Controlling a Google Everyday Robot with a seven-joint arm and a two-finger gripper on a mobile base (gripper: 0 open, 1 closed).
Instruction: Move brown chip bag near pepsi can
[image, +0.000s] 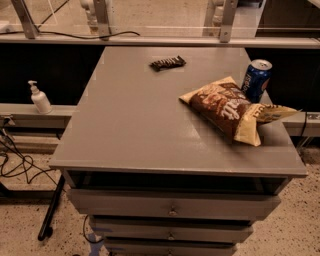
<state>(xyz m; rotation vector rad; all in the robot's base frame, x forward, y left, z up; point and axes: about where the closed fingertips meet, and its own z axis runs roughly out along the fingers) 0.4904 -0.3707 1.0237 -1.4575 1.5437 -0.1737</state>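
The brown chip bag (227, 109), dark brown with cream-yellow edges, lies on the right side of the grey table (135, 125). Its right end reaches the table's right edge. The pepsi can (256, 80), blue with a silver top, stands upright just behind the bag's right end, nearly touching it. The gripper is out of view; no part of the arm shows.
A small dark candy bar (167, 63) lies near the table's back middle. A white pump bottle (39, 98) stands on a low shelf at the left. Drawers sit under the tabletop. Cables and a black pole lie on the floor at the left.
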